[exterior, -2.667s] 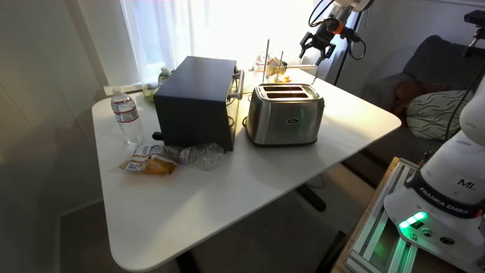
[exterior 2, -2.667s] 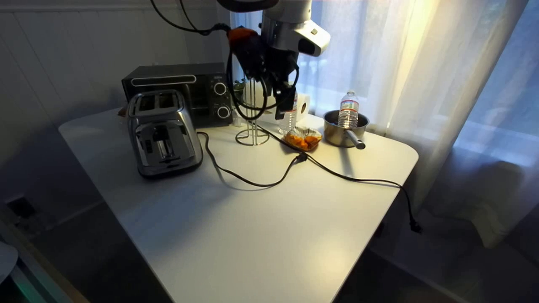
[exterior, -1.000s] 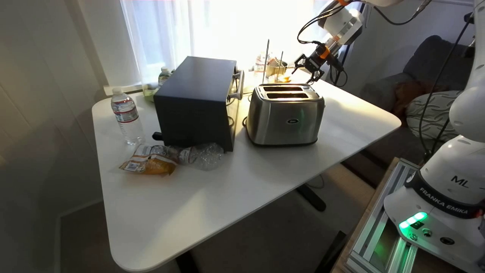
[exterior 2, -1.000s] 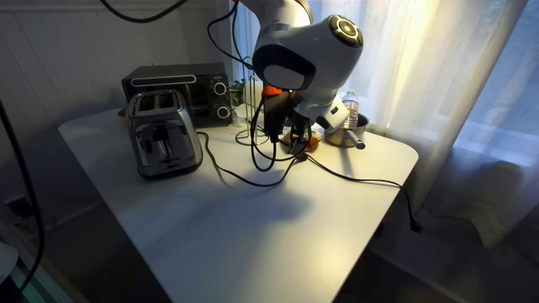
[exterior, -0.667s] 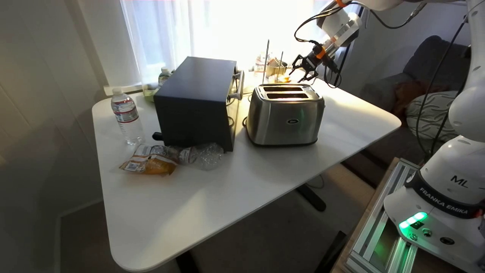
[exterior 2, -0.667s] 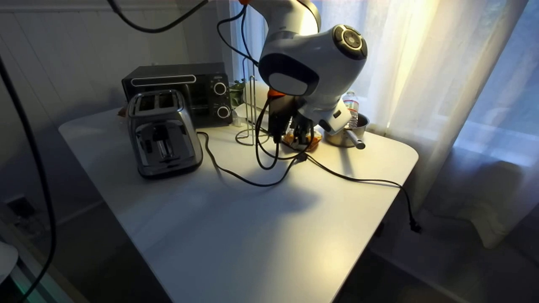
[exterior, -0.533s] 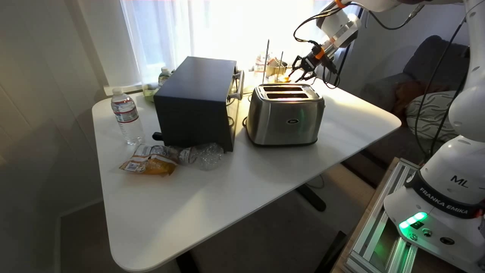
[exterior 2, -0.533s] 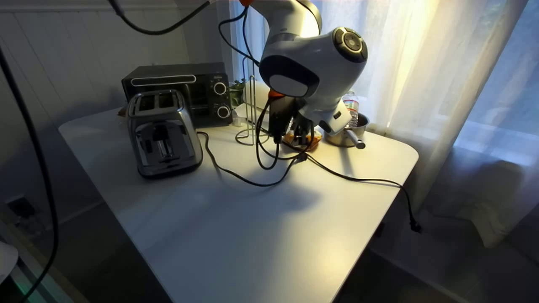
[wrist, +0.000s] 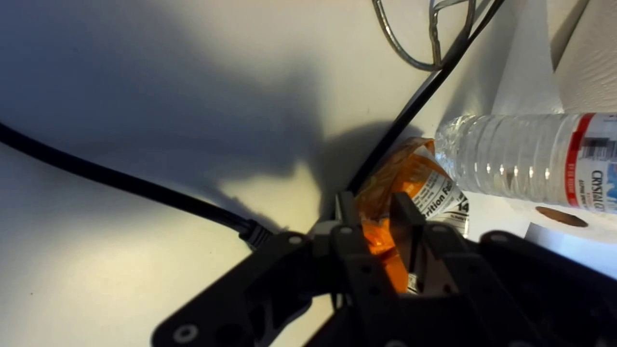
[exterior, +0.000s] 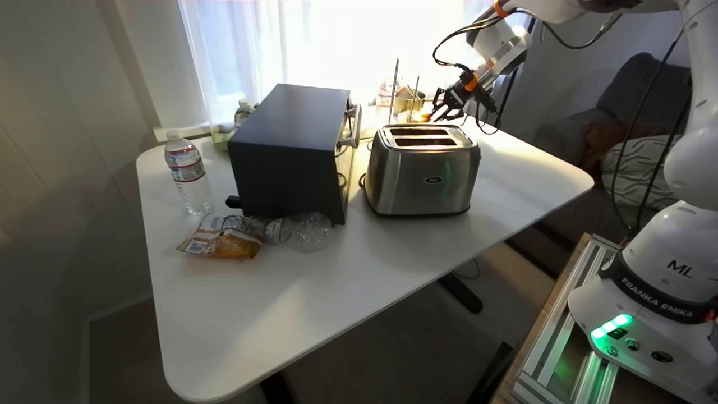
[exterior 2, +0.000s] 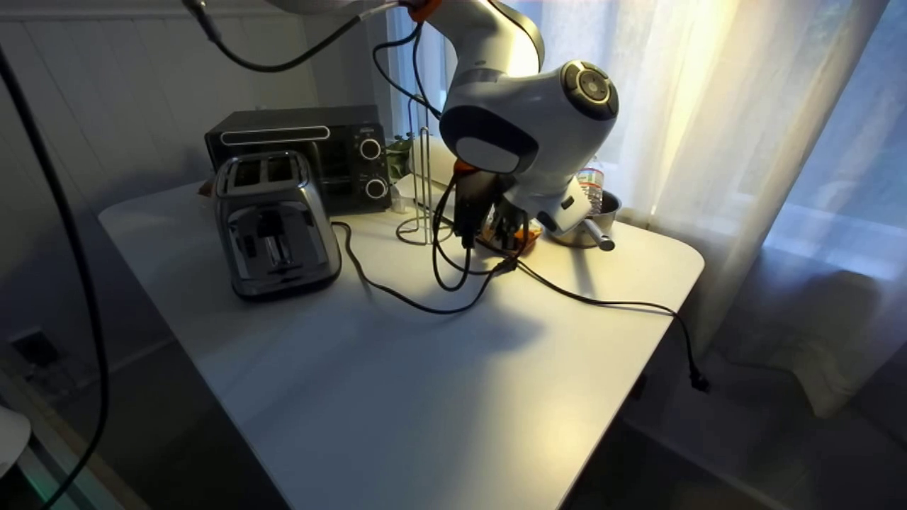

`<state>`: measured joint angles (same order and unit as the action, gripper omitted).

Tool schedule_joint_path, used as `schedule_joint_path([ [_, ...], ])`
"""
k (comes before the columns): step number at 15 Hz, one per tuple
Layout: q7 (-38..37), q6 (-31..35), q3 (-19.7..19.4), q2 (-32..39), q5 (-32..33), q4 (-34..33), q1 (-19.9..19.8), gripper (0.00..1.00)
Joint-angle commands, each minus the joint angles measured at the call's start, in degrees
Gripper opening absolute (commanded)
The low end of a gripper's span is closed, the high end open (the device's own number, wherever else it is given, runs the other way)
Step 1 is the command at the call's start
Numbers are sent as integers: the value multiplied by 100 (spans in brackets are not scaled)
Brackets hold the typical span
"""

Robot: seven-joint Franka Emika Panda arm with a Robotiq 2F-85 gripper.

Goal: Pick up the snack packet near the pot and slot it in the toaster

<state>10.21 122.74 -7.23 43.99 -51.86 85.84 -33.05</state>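
The snack packet (wrist: 409, 173), orange-brown with a white nutrition label, lies on the table by the pot (exterior 2: 567, 237). In the wrist view my gripper (wrist: 373, 205) is down at the packet, with part of it showing between the fingers. A narrow gap separates the fingertips; whether both press on the packet cannot be seen. An exterior view shows the gripper (exterior 2: 504, 227) partly covered by the arm and its cables, with the packet's orange edge (exterior 2: 530, 239) beside it. The silver toaster (exterior: 423, 174) stands away from the packet, its two slots empty on top.
A water bottle (wrist: 511, 156) stands right against the packet, with a paper roll behind it. A black power cord (exterior 2: 418, 308) runs past it, near a wire stand (exterior 2: 425, 191). The black oven (exterior: 286, 146) stands beside the toaster; a yellow-orange packet (exterior: 224, 241) lies before it.
Since the earliest frames my arm has come down to the packet. Over the last second the gripper has shifted slightly lower and its fingers have drawn closer together. The toaster has not moved.
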Motion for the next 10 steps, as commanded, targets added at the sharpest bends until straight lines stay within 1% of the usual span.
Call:
schedule_joint_path([
  [1, 31, -117, 83, 182, -260, -275, -111, 18],
  [2, 34, -122, 84, 205, -286, -306, -111, 17],
  [3, 38, -127, 83, 225, -318, -328, -110, 22],
  [4, 50, -127, 85, 248, -352, -355, -111, 23],
  [6, 70, -142, 99, 283, -424, -390, -117, 36],
  [8, 82, -141, 104, 319, -450, -414, -109, 43],
  [10, 81, -137, 117, 373, -479, -459, -106, 42],
])
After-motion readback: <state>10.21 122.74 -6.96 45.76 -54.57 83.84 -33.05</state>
